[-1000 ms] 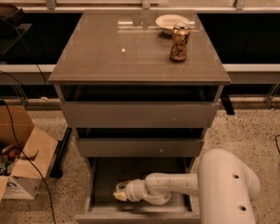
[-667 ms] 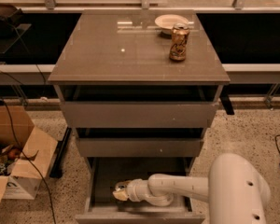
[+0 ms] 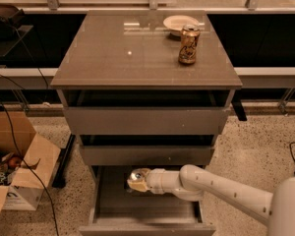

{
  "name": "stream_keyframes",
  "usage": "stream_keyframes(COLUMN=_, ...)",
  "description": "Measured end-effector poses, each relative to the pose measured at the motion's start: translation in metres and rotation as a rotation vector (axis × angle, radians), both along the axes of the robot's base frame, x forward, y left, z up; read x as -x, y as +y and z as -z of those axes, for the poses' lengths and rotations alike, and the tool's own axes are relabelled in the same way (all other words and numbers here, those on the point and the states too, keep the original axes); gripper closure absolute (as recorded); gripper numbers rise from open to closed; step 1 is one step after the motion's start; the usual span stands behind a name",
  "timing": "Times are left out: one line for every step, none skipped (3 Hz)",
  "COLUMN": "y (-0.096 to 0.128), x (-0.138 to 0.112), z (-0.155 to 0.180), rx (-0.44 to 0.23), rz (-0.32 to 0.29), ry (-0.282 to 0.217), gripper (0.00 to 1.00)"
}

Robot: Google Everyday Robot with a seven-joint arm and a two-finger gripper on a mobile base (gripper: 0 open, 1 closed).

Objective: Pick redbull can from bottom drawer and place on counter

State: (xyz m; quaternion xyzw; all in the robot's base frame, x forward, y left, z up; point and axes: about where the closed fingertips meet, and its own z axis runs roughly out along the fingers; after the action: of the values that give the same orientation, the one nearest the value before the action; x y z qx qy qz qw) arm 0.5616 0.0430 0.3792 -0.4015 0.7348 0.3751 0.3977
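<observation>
The bottom drawer (image 3: 146, 228) is pulled open below the two shallower drawers. My white arm reaches into it from the lower right. My gripper (image 3: 139, 181) is at the drawer's back left, just under the middle drawer's front. It is shut on the redbull can (image 3: 136, 175); only the can's shiny silver top shows at the gripper's tip. The can is held above the drawer floor. The glossy grey-brown counter (image 3: 123, 58) tops the cabinet, well above the gripper.
A gold-brown patterned can (image 3: 188, 44) and a white bowl (image 3: 180, 22) stand at the counter's back right. The middle drawer (image 3: 147, 155) and top drawer (image 3: 147, 121) stick out slightly. An open cardboard box (image 3: 19, 168) and cables lie on the floor at left.
My gripper has risen from low in the bottom drawer to just under the middle drawer's front, and the can's silver top now shows at its tip.
</observation>
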Motion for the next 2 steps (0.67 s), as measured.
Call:
stream_keyframes(y=-0.02, x=0.013, z=-0.094, rx=-0.072, rz=-0.097, ry=-0.075, gripper=1.0)
stream_keyframes(y=-0.031, x=0.034, z=-0.192, rx=-0.125, rz=-0.219, ry=-0.183, gripper=1.0)
